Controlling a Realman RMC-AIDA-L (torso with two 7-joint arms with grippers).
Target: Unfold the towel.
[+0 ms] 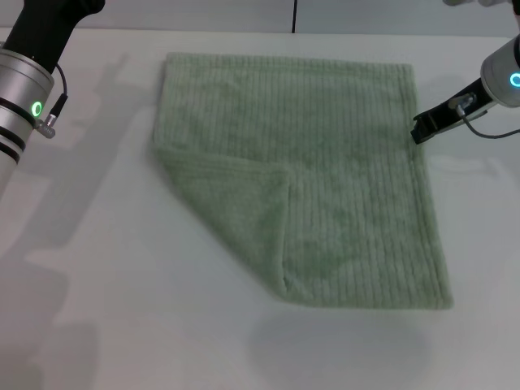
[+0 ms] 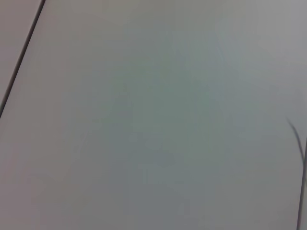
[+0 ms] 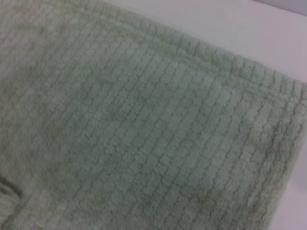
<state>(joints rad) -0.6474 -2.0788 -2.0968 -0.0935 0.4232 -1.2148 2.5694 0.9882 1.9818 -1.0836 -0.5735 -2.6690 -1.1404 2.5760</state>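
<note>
The pale sage-green ribbed towel point(image 1: 325, 162) lies flat on the white table point(image 1: 122, 309). Its near-left corner is folded over onto the cloth as a triangle point(image 1: 236, 211). My right gripper point(image 1: 422, 126) hangs just beside the towel's right edge, near the far right corner. The right wrist view shows the towel point(image 3: 144, 124) close up, with its hemmed border and one corner. My left arm point(image 1: 24, 89) is at the far left, away from the towel, and its gripper is out of view. The left wrist view shows only a plain panel with dark seams.
White table surface surrounds the towel on all sides. The table's far edge meets a dark seam point(image 1: 293, 16) at the back. A thin dark cable point(image 2: 297, 139) shows at the edge of the left wrist view.
</note>
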